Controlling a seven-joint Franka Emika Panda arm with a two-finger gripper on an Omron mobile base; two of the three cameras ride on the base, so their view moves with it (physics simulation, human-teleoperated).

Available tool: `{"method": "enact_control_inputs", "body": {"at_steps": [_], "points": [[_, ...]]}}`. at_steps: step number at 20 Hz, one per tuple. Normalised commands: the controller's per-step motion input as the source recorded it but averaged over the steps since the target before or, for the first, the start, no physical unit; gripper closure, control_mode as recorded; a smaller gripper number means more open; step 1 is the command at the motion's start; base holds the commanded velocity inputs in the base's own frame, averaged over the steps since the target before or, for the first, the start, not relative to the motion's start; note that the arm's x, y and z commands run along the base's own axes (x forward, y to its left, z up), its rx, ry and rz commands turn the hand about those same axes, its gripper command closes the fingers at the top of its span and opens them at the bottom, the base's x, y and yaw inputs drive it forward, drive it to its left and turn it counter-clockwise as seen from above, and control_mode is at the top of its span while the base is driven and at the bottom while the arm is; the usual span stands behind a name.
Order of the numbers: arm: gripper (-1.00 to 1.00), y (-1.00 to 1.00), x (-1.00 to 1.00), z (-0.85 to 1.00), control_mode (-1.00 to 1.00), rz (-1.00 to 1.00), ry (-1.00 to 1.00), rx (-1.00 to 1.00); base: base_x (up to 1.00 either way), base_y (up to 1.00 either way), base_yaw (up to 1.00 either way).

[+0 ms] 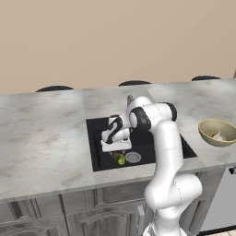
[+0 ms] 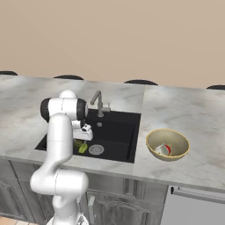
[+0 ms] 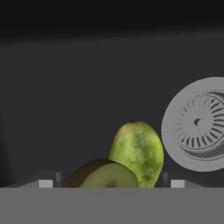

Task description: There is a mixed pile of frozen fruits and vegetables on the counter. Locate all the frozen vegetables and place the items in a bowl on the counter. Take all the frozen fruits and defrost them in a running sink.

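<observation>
— Reaching down, your arm folds at the elbow and dips its gripper into the black sink. How do the fingers stand?

— You'll see the finger tips set wide apart in the hand view, gripping nothing.

— And the basin?

— You have the yellow-green fruit lying free on the sink floor beside the silver drain, touching the dark olive lump. Your tan bowl on the counter holds the red chili pepper and the white bulb.
</observation>
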Motion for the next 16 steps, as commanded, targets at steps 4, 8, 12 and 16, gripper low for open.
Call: {"method": "enact_control_inputs", "body": {"at_steps": [4, 8, 12, 16], "points": [[-1.00, 0.00, -0.22, 0.42, -1.00, 0.00, -0.07, 0.05, 0.00, 0.00, 0.00], [-1.00, 0.08, -0.08, 0.59, -1.00, 0.00, -0.10, 0.00, 0.00, 0.00, 0.00], [-1.00, 0.11, -0.07, 0.66, -1.00, 0.00, -0.07, 0.00, 0.00, 0.00, 0.00], [-1.00, 0.06, -0.09, 0.65, -1.00, -0.01, -0.04, 0.00, 0.00, 0.00, 0.00]]}}
